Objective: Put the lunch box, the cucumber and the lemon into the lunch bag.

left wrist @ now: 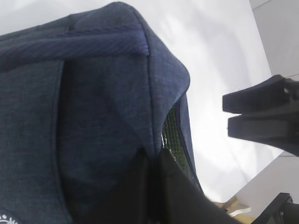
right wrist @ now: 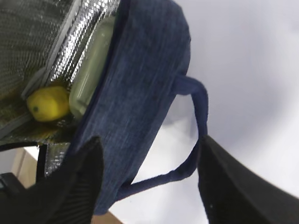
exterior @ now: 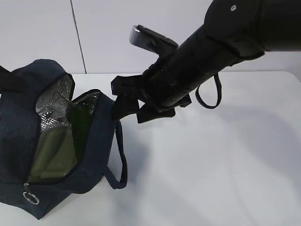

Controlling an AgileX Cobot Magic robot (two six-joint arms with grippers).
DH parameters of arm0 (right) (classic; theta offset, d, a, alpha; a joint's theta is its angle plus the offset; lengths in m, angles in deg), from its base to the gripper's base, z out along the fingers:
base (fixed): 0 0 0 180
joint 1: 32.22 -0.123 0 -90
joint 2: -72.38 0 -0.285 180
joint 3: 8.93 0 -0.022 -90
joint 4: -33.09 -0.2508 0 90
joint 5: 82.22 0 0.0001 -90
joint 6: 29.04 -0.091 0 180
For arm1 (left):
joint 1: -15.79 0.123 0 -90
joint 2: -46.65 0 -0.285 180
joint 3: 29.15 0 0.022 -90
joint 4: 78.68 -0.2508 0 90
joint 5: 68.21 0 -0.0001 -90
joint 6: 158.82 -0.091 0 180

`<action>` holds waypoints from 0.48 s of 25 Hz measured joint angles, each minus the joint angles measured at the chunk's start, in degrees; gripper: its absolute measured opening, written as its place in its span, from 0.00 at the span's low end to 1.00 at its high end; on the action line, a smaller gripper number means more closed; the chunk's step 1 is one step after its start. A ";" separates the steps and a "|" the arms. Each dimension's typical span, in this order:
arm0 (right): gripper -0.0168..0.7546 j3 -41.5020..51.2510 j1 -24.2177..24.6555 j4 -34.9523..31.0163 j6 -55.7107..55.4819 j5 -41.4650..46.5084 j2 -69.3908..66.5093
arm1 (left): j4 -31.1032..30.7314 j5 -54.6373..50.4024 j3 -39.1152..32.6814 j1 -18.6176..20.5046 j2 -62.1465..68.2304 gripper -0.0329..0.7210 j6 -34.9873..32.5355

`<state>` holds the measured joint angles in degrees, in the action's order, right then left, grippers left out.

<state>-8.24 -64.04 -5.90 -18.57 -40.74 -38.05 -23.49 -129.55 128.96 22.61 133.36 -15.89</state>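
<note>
The navy lunch bag (exterior: 19, 141) stands open at the left, silver lining showing. Inside lies the lunch box (exterior: 54, 153) with its pale green lid (right wrist: 91, 70) up. A dark green strip beside it looks like the cucumber (exterior: 84, 123). The yellow lemon (right wrist: 46, 103) rests at one end of the box. My left gripper (left wrist: 154, 161) is shut on the bag's rim and shows only as a black tip (exterior: 10, 80) at the left edge. My right gripper (exterior: 121, 100) hovers open, holding nothing, just above the bag's right wall, with a strap handle (right wrist: 196, 140) between its fingers (right wrist: 84, 186).
A cable loop (exterior: 209, 96) hangs from the right arm. That arm (exterior: 216, 52) crosses the upper right of the exterior view. The zipper's ring pull (exterior: 31, 197) hangs at the bag's near corner.
</note>
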 joint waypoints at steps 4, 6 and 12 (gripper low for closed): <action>0.62 0.00 0.00 -4.65 2.46 0.45 -3.04 | -0.49 0.00 0.00 0.00 0.00 0.04 0.00; 0.62 0.00 0.00 -7.80 4.89 0.45 -4.11 | -0.60 0.00 0.00 0.00 0.00 0.04 0.00; 0.62 1.92 0.00 -20.85 17.35 -0.27 -4.54 | -0.84 0.00 0.00 0.00 0.00 0.04 -0.04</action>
<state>-6.33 -64.04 -26.75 -1.22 -41.01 -42.59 -24.32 -129.55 128.96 22.61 133.36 -15.93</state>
